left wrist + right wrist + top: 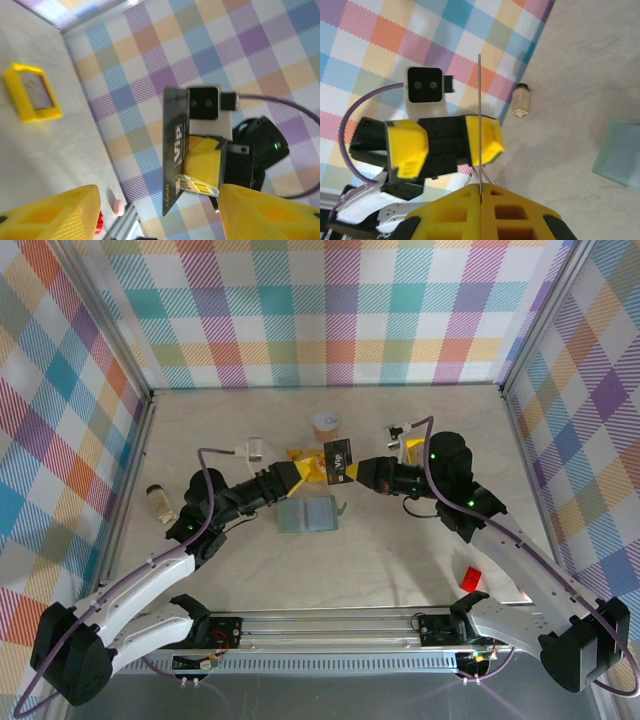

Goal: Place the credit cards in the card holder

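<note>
Two grippers meet mid-air over the table centre. R gripper [481,195] is clamped tight on a dark card [175,145] marked VIP, held on edge & approx upright. L gripper [447,145] faces it w/ jaws wide, fingertips short of the card, not pinching it. Card holder [307,515] lies flat on the table at 6 o'clock from the card, apart from both grippers. Step in hand, I'd say: card carried in R grip, insertion not yet begun. Next move prob calls for lowering R toward 6 o'clock & lining the card's edge up w/ a slot mouth. Can't tell which way the slots face, so L may need to pin the soft holder down. Surface is a pale, faintly mottled tabletop [400,550]. On it, reckoned from the card: yellow tray [32,92] at 2 o'clock, brown round roll [326,424] at 12, small cream bottle [157,502] at 9, red bit [468,577] at 4. Walls [330,310] are pastel checked cloth on 3 sides.
</note>
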Robot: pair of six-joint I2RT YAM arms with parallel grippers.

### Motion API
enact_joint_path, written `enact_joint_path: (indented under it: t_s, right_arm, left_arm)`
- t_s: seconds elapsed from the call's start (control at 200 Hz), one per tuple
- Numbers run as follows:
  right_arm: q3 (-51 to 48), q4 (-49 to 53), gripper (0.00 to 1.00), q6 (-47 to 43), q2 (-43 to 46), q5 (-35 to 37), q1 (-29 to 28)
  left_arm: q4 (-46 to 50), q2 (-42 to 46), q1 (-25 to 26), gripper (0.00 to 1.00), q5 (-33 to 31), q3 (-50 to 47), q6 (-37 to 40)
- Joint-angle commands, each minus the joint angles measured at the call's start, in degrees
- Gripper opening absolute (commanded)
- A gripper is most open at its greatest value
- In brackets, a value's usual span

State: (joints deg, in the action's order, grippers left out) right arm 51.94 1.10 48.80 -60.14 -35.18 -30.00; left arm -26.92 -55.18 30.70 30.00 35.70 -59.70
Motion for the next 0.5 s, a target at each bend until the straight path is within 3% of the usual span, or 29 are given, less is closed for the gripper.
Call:
enact_joint_path:
  t_s: [0.0, 0.165, 0.495]
  right_arm:
    - [-2.60, 0.57, 0.00, -2.20, -2.30, 2.87, -0.23]
    - [-7.13, -3.97, 0.00, -2.27, -7.35, 4.40, -0.24]
    - [-8.29, -9.71, 0.00, -4.02, -20.26, 7.11, -2.79]
  left_arm:
    - [8.31, 0.77, -4.26, 0.64, 2.41, -1.92, 0.88]
    - [13.07, -3.16, -8.95, 0.64, 6.38, -3.01, 3.96]
    - [24.83, -15.14, -9.78, 0.59, 3.01, 0.32, 14.26]
